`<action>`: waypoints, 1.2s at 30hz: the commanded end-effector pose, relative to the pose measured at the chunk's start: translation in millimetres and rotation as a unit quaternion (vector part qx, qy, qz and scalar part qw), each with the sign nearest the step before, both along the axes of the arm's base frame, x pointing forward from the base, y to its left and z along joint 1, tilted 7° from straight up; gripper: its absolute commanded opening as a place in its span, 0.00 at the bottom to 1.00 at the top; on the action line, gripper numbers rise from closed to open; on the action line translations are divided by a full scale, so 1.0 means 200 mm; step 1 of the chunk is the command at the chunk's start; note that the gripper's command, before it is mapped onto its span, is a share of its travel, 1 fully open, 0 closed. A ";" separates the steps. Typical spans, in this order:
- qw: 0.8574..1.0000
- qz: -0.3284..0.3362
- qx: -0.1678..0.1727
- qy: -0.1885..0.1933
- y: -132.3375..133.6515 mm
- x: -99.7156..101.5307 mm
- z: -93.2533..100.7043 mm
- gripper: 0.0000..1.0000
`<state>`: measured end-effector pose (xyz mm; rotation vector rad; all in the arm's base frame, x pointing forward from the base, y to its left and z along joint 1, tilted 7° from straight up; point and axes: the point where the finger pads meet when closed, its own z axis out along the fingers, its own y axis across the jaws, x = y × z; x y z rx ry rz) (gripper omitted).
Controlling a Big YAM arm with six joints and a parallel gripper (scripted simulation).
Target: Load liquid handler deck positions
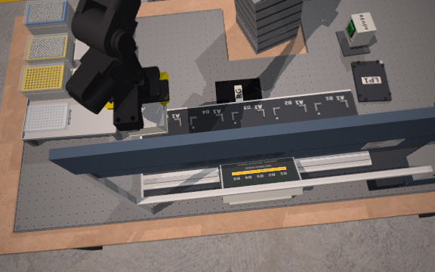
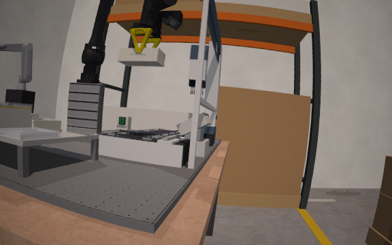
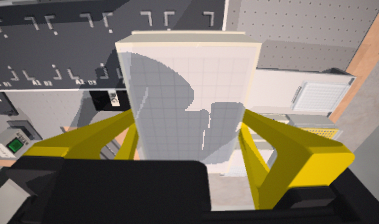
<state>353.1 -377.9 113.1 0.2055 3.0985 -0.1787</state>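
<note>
My gripper (image 3: 188,112) is shut on a pale sealed deep-well block (image 3: 190,115), its yellow fingers clamping the two long sides. In the exterior view the block (image 2: 141,57) hangs level, high above the table under the gripper (image 2: 143,39). In the top view the block (image 1: 153,121) is over the left end of the dark deck strip (image 1: 259,109), by the D5 brackets (image 1: 180,119). A clear-lidded plate (image 1: 47,117) lies flat on the shelf (image 1: 70,126) to the left. The lid park LP1 (image 1: 371,80) at the far right holds nothing. I cannot read any ID labels.
A long blue gantry beam (image 1: 240,140) crosses just in front of the deck strip. Three tip racks (image 1: 43,77) stand at the shelf's far end. The regrip nest RG (image 1: 238,91) sits behind the deck, a drawer stack (image 1: 268,20) beyond it, the READY key (image 1: 357,28) at the back right.
</note>
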 end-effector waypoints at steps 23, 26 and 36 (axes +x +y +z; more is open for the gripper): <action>1.000 0.001 -0.019 -0.019 -0.06 0.11 0.11 0.00; 1.000 0.001 -0.021 -0.021 -0.07 0.11 0.06 0.00; 1.000 0.001 -0.008 -0.007 -0.03 0.04 -0.08 0.00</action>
